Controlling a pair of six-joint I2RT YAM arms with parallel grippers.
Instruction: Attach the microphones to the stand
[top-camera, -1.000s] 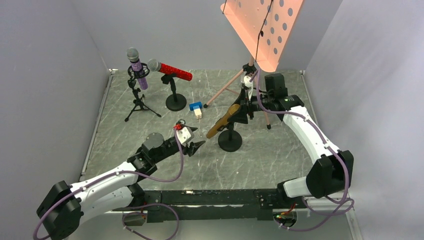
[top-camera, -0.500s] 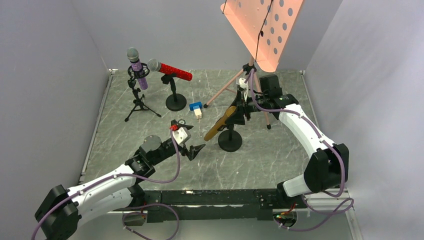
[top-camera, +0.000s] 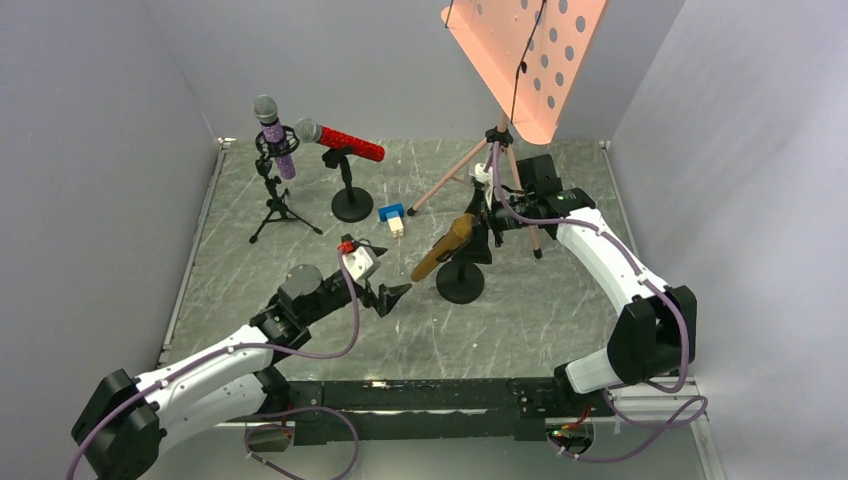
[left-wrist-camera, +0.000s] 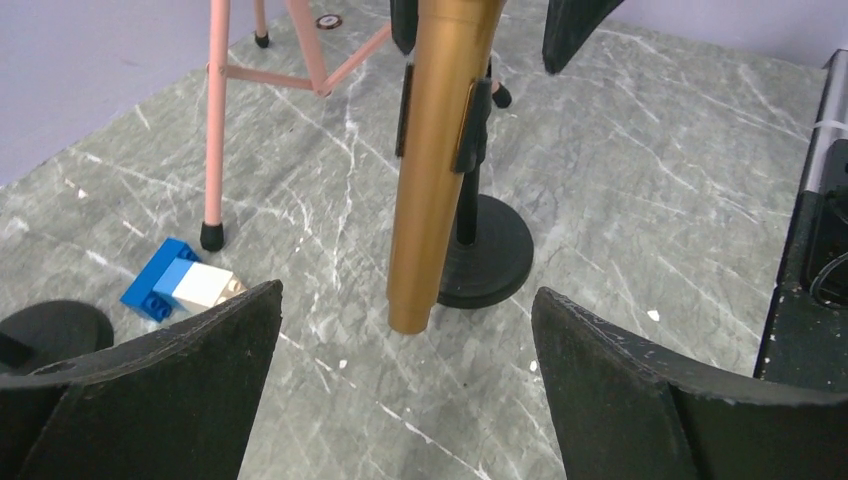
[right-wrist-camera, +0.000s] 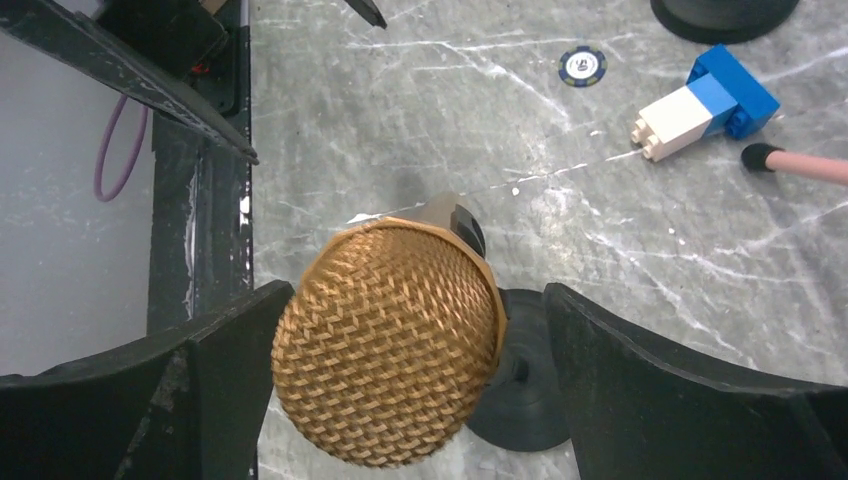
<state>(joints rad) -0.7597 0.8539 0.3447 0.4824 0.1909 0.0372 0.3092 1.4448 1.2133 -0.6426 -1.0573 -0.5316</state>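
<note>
My left gripper (left-wrist-camera: 405, 296) hangs spread wide and empty over the grey marble-veined tabletop (left-wrist-camera: 650, 170), with lilac walls (top-camera: 120, 150) around. Just ahead of it, the all-gold glittery stick microphone (left-wrist-camera: 436, 170) sits in the clip of the black round-based stand (left-wrist-camera: 492, 262). Its long axis is tilted, tail down toward my left fingers, mesh head up between my right gripper's (right-wrist-camera: 417, 292) parted fingers.

Left wrist view: the gold microphone (left-wrist-camera: 432, 170) is cut off at 12 o'clock; its head is not visible. Right wrist view: the mesh head (right-wrist-camera: 388, 340) hides only the left edge of the stand base (right-wrist-camera: 515, 410) at 5 o'clock.
</note>
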